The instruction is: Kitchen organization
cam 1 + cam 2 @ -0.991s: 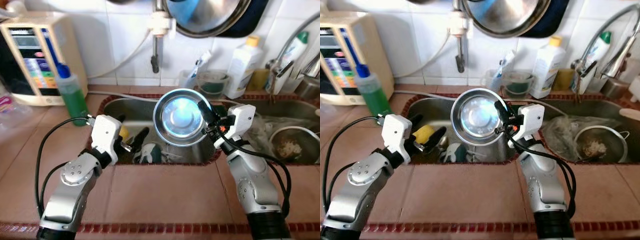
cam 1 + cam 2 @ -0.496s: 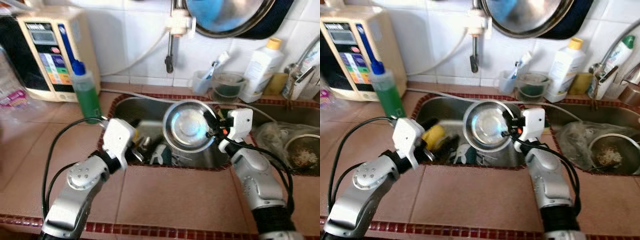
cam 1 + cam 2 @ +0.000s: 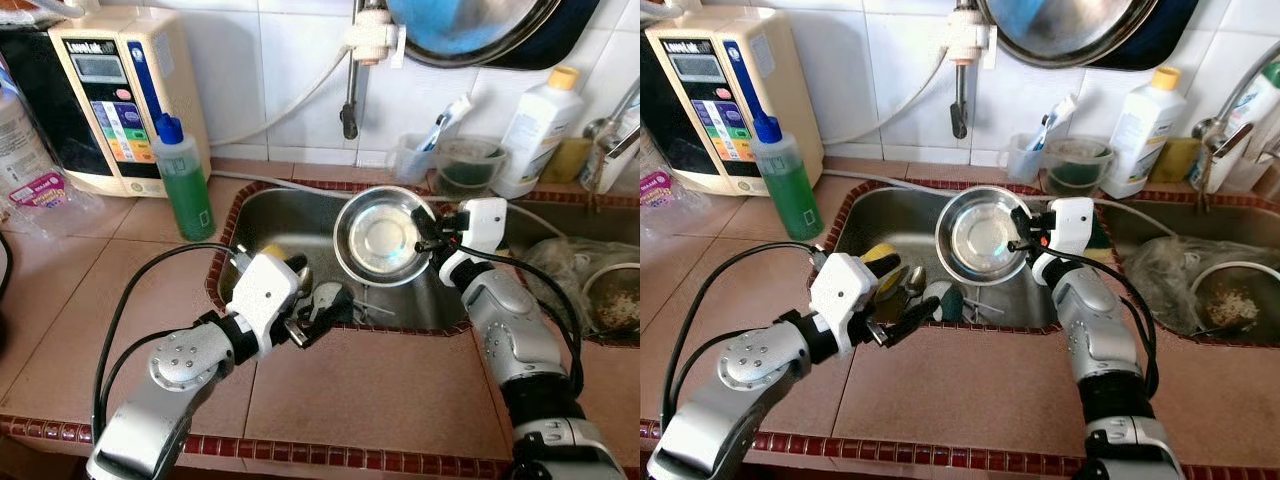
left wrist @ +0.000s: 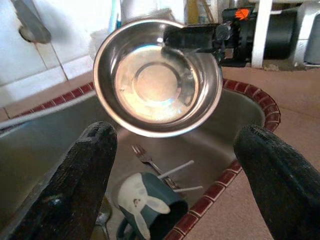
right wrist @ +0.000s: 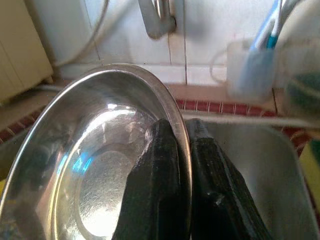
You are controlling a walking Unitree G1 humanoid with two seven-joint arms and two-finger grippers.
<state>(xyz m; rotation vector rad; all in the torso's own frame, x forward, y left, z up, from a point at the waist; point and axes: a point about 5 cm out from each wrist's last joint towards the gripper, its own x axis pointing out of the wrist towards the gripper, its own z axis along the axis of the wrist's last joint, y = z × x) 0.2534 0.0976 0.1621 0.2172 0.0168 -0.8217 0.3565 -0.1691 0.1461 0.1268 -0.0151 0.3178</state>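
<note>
A round steel bowl hangs tilted over the left sink basin, its inside facing me. My right gripper is shut on the bowl's right rim; in the right wrist view one finger lies inside the rim and the other outside. My left gripper stands open at the basin's front edge, over a dark green mug with a white rabbit on it. A fork and other cutlery lie on the basin floor. A yellow item shows behind the left gripper.
A green soap bottle and a beige water appliance stand on the tiled counter at the left. The tap hangs from the wall above the basin. A white bottle and cups stand at the back. The right basin holds a strainer with food.
The camera has drawn back and shifted. My left gripper has moved right along the basin's front edge to over the mug. The right gripper keeps its hold on the bowl.
</note>
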